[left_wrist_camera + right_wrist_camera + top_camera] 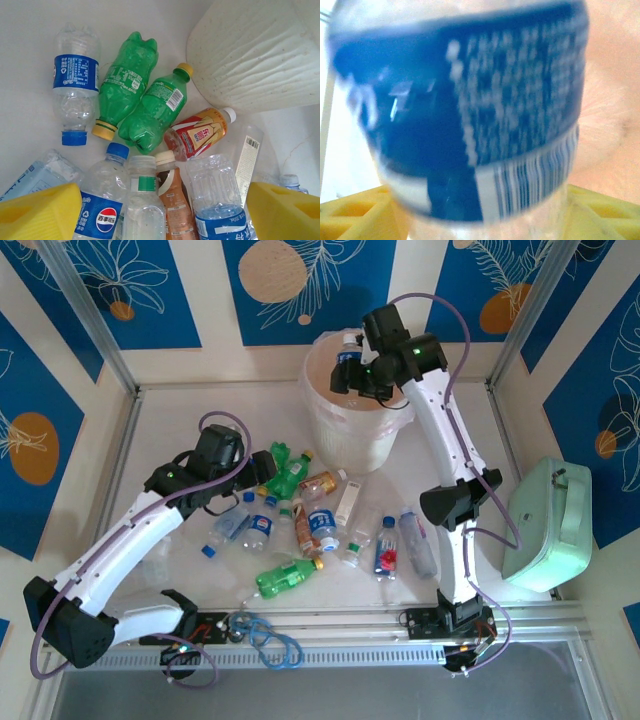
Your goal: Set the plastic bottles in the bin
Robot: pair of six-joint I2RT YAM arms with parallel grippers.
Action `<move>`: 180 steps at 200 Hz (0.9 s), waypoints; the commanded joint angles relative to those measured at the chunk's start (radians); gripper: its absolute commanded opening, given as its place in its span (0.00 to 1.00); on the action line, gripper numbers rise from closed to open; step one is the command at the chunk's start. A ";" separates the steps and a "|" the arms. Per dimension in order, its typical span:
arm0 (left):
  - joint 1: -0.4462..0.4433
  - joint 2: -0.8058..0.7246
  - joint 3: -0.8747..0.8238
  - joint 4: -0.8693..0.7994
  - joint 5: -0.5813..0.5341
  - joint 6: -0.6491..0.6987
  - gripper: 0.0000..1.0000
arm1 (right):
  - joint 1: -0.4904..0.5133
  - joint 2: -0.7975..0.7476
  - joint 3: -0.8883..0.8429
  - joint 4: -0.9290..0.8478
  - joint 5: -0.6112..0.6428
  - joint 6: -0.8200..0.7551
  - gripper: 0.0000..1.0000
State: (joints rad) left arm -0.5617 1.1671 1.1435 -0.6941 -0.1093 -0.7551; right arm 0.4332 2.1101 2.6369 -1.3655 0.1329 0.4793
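Note:
Several plastic bottles (pixel 300 515) lie in a heap on the white table, in front of the bin (pixel 350 435). My left gripper (pixel 245 485) hovers open over the heap. Its yellow fingers (pixel 40 215) flank a Pepsi bottle (pixel 102 200), a clear one (pixel 144 200), a brown one (pixel 175 205) and a blue-labelled one (pixel 217 200). Beyond these lie two green bottles (pixel 127 80), an amber red-labelled one (pixel 200 132) and the bin wall (pixel 255 55). My right gripper (pixel 360 368) is over the bin mouth. A blue-labelled bottle (pixel 470 110) shows blurred between its sharp yellow fingers (pixel 605 210), which stand apart.
A mint-green case (pixel 548 525) stands at the table's right edge beside the right arm. Blue cables (pixel 265 635) lie on the front rail. A lone green bottle (pixel 288 575) lies nearest the front. Patterned walls close the back and sides.

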 commanded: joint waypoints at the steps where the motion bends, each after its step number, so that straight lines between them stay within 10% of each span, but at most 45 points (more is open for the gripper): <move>1: 0.012 -0.001 -0.007 -0.009 -0.007 -0.013 0.85 | 0.007 -0.001 0.037 -0.035 -0.024 -0.016 0.78; 118: 0.085 0.103 -0.015 0.002 -0.019 0.053 0.87 | 0.080 -0.174 0.050 -0.058 0.142 0.001 0.84; 180: 0.201 0.341 0.031 0.103 0.079 0.119 0.79 | 0.217 -0.549 -0.425 0.099 0.264 0.054 0.84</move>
State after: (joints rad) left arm -0.3946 1.4399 1.1362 -0.6319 -0.0742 -0.6861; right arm 0.5907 1.6733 2.3867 -1.3384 0.3328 0.4911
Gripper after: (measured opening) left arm 0.808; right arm 0.835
